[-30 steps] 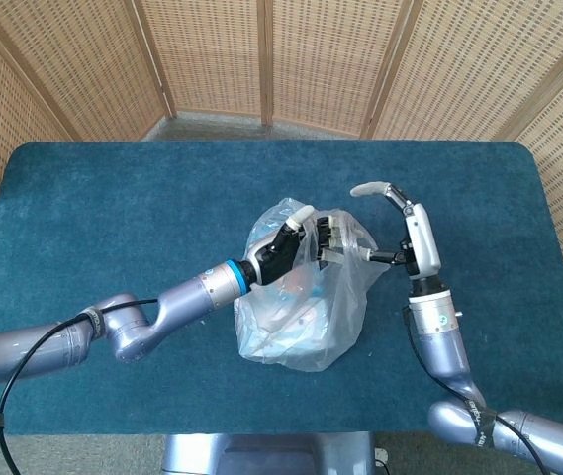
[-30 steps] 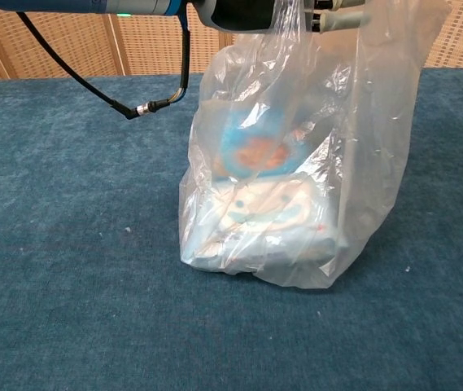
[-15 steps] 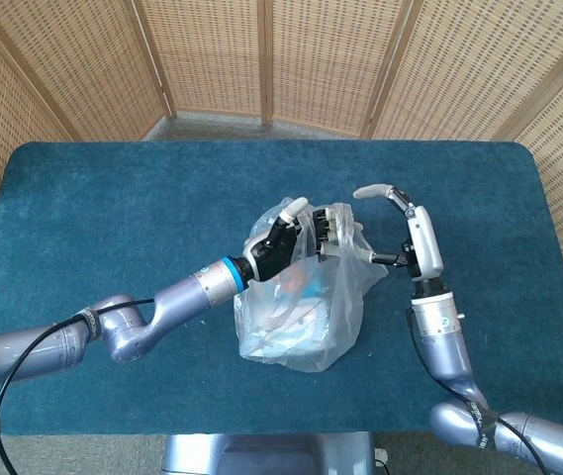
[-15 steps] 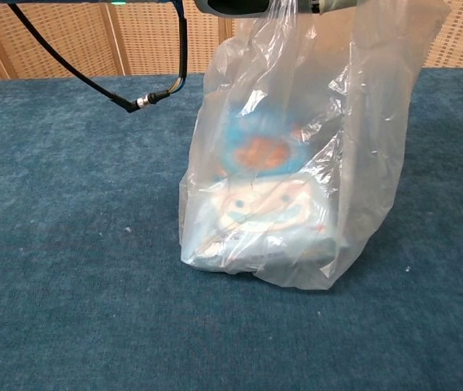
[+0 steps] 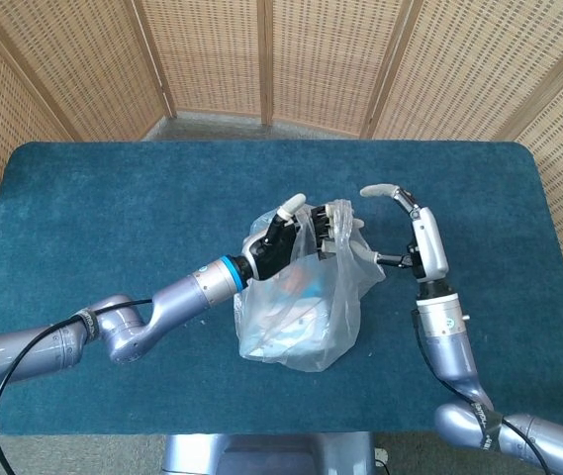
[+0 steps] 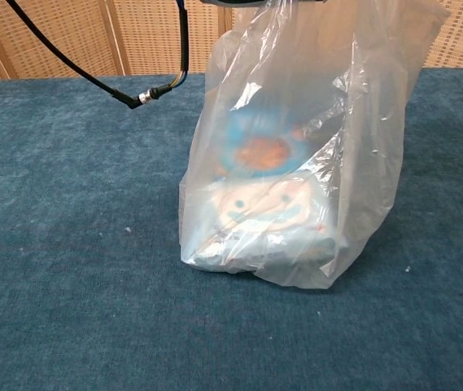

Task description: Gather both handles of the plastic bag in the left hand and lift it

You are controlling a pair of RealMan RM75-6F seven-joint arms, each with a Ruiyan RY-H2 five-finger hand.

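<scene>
Plastic bag (image 5: pixel 301 312) stands mid-bench (image 5: pixel 113 218), its base on the blue cloth. The left robot hand (image 5: pixel 279 242) grips the gathered top; the right robot hand (image 5: pixel 415 242), fingers spread, touches the bag's edge (image 5: pixel 365 255) with just its thumb.

We see a thin, clear plastic bag (image 6: pixel 296 147), glossy and crinkled, on our table's (image 5: pixel 113 228) matt, napped blue cloth. Our arms (image 5: pixel 113 332) look like smooth, satin metal, our right hand (image 5: pixel 422 242) glossy white plastic. Behind stands a woven cane screen (image 5: pixel 212 54) in wooden frames.
</scene>
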